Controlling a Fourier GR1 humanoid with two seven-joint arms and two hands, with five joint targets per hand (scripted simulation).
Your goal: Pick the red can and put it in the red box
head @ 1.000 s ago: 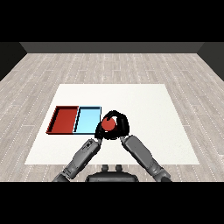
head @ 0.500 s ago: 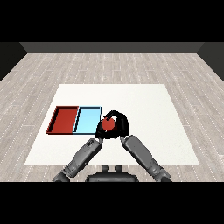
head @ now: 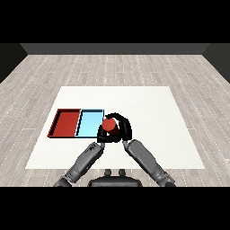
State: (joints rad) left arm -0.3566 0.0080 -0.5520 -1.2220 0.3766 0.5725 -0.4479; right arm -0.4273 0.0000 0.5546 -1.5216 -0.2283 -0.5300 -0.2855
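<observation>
The red can (head: 108,124) is held above the table, just right of the light blue tray's near right corner. My right hand (head: 123,129) is curled round it, thumb and fingers wrapping its sides. The red tray (head: 57,125) lies at the left, side by side with the light blue tray (head: 84,122), and nothing is in either. My left hand (head: 101,137) sits low, close under the can, partly merged with the right hand in this view.
The white table (head: 148,108) stretches wide to the right of and behind the trays. Both grey forearms come in from the bottom, meeting near the table's front middle. Wooden floor surrounds the table.
My right hand has carried the red can slightly left and a little further away, toward the trays. The left arm has barely moved.
</observation>
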